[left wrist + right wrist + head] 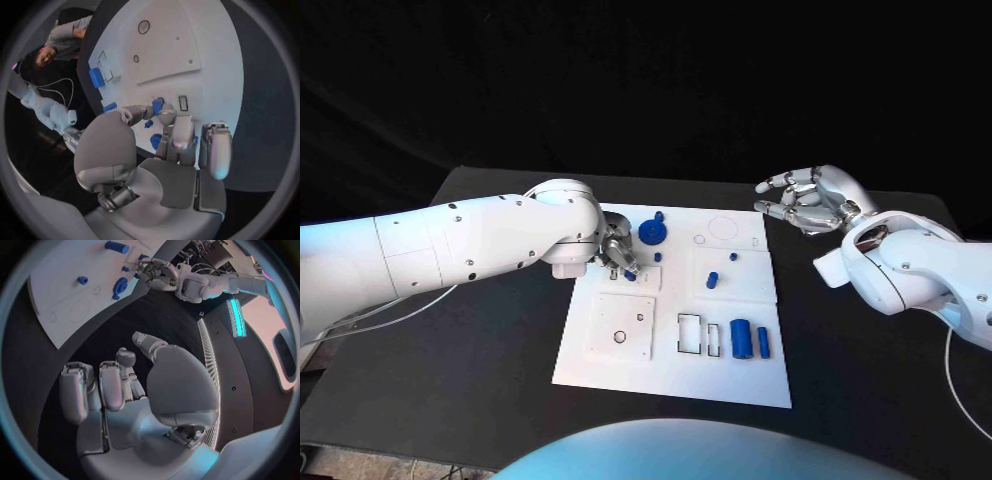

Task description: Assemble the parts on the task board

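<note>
The white task board [672, 365] lies mid-table. My left hand [619, 252] is down over its far-left corner, thumb and a finger pinching a small blue part [157, 105] just above the board [206, 45]. Another blue piece [155, 141] lies to the right of its fingers. A blue gear-like part [655, 235] sits just beyond the hand, with a small peg [658, 257] beside it. A blue peg [711, 279] stands mid-board. Two blue cylinders [738, 338] [763, 341] lie near the front right. My right hand [808, 200] hangs off the board's far-right corner, fingers apart, holding nothing.
Rectangular cut-outs [692, 334] sit beside the cylinders, and a square plate with holes [623, 326] is at the front left. A ring outline [721, 228] marks the far-right corner. Black table [877, 380] surrounds the board. Cables trail off the table's left edge [387, 305].
</note>
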Controlling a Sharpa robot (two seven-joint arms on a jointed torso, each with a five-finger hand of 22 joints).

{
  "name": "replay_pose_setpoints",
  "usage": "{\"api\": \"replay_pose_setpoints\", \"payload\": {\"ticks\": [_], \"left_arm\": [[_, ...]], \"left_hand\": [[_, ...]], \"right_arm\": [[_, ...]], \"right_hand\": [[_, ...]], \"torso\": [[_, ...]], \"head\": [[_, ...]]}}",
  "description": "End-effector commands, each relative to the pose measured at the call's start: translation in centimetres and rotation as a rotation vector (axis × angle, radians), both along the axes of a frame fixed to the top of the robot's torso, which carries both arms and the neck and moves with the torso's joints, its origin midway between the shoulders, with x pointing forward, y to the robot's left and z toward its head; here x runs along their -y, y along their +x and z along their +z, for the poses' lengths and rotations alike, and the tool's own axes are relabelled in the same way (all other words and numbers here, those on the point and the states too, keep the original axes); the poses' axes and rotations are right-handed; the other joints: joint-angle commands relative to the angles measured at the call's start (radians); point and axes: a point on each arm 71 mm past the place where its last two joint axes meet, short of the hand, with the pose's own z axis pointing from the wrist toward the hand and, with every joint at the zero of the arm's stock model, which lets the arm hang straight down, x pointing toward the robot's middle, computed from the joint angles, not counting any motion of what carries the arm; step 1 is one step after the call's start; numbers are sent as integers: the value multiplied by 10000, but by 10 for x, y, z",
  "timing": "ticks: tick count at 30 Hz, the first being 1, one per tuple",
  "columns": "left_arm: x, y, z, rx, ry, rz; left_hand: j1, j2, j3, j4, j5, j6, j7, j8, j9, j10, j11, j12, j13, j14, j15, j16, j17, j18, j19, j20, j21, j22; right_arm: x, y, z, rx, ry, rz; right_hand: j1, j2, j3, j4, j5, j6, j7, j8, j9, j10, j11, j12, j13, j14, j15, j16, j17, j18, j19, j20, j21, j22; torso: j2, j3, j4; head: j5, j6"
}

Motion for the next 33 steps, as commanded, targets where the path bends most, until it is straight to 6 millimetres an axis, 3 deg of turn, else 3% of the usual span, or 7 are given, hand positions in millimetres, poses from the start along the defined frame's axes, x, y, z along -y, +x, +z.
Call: {"api": "replay_pose_setpoints", "payload": {"ticks": [1,14,22,33], "left_arm": [[3,-5,-8,-488,284,-270],[3,-4,-8,-374,267,-132],[3,-3,-8,-366,248,-110],[3,-2,-9,-449,284,-150]], "left_hand": [[-42,104,1697,-1712,-29,1,-87,76,2,81,-38,26,18,24,-77,31,12,-208,646,-70,51,1875],[-293,187,995,-1516,-224,-44,-219,173,161,222,-129,88,-32,33,-138,35,19,-203,633,-103,31,1854],[-522,289,167,-1129,-330,31,-282,65,112,223,-164,125,-84,32,-165,36,28,-204,634,-126,21,1854],[-611,323,-204,-920,-345,106,-293,11,75,216,-171,151,-103,32,-169,38,34,-204,636,-133,16,1855]], "right_arm": [[-2,-1,-1,-86,-15,160],[-2,-1,-3,-149,-24,180],[-1,-1,-3,-152,-17,174],[-1,-1,-3,-154,-6,166]], "right_hand": [[-90,8,8,18,41,5,-12,27,-15,-43,-9,-41,-2,232,2,-51,11,64,-20,30,-38,1394],[-78,3,14,12,29,7,-11,32,-20,-56,-9,-55,-21,227,0,-69,-13,71,-35,28,-61,1376],[-86,0,10,17,24,7,-10,33,-21,-68,-8,-70,-37,223,1,-80,-30,74,-43,28,-72,1367],[-123,-15,-10,44,-12,-1,-8,32,-29,-94,-3,-100,-71,212,4,-110,-69,84,-68,28,-110,1337]], "torso": [[5,0,-1],[10,-2,4],[6,-7,5],[6,-5,7]], "head": [[-2,-3],[-29,-29],[-48,-39],[-79,-76]]}}
